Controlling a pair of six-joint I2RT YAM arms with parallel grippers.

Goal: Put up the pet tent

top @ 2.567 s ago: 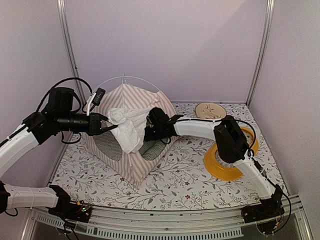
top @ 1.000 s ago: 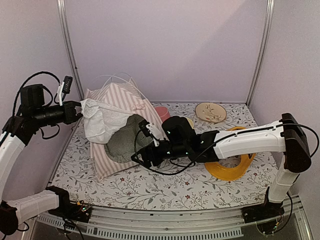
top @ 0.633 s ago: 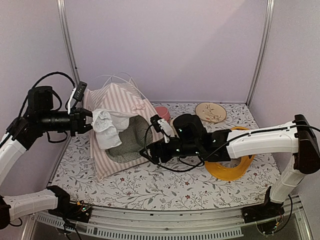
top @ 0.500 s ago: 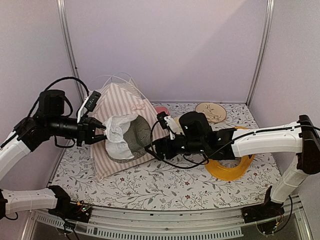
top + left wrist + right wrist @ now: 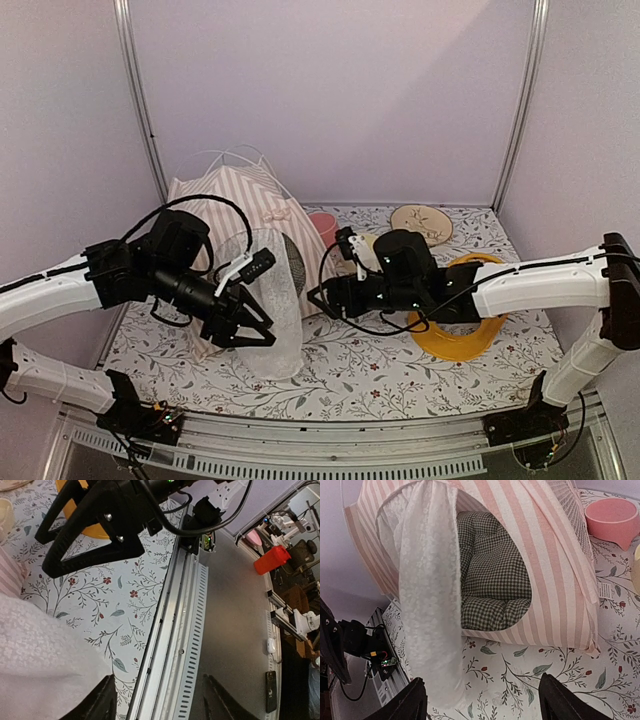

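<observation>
The pet tent (image 5: 235, 195) stands at the back left, pink-and-white striped, with thin white poles arching over its top. Its white sheer door flap (image 5: 272, 325) hangs loose down the front onto the table. My left gripper (image 5: 258, 330) is well above the table beside the flap, open and holding nothing; in the left wrist view the left gripper (image 5: 160, 705) points at the table's front rail, with the flap (image 5: 40, 670) at its left. My right gripper (image 5: 322, 298) is open just right of the tent, and in the right wrist view the right gripper (image 5: 482, 705) faces the door and the checked cushion (image 5: 492, 580) inside.
A pink bowl (image 5: 322, 225) sits behind the tent's right corner, a patterned plate (image 5: 420, 220) at the back, and a yellow ring (image 5: 460, 335) under my right arm. The metal front rail (image 5: 170, 645) runs along the table's near edge.
My left gripper swung forward and down with the white flap, then opened and let go of it. The flap dropped to hang over the door. My right gripper drew back a little to the right.
</observation>
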